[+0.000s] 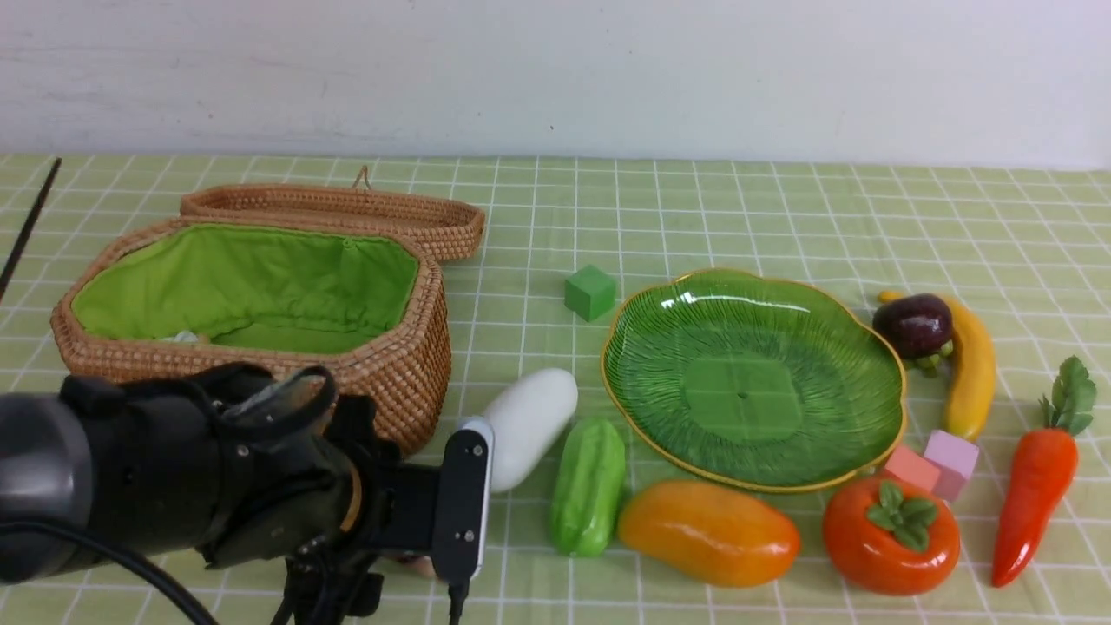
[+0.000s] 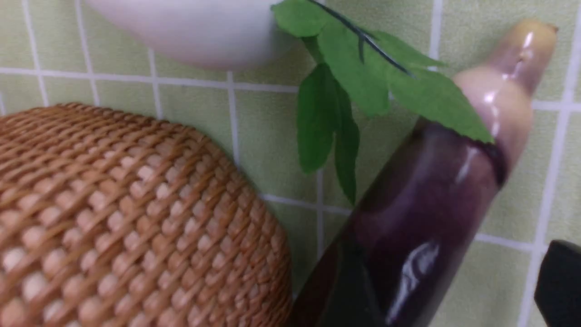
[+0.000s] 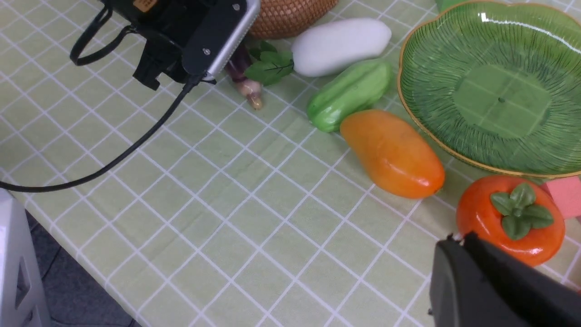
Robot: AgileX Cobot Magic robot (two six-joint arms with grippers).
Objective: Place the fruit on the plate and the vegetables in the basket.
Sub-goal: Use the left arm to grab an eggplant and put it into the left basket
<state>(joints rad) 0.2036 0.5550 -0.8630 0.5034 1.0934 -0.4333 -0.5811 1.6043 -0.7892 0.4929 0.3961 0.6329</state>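
The dark purple eggplant lies on the cloth beside the basket, with the radish leaves across its stem end. My left gripper is open around the eggplant, and one finger stands clear of it. In the front view the left arm hides those jaws. Gourd, mango and persimmon lie in front of the green plate, which holds nothing. Banana, mangosteen and carrot lie to its right. My right gripper is shut and holds nothing, high above the table.
A green cube sits between basket and plate. A pink cube and a lilac cube lie by the plate's right front rim. The basket's lid lies open behind it. The table's near edge drops off by the left arm's cable.
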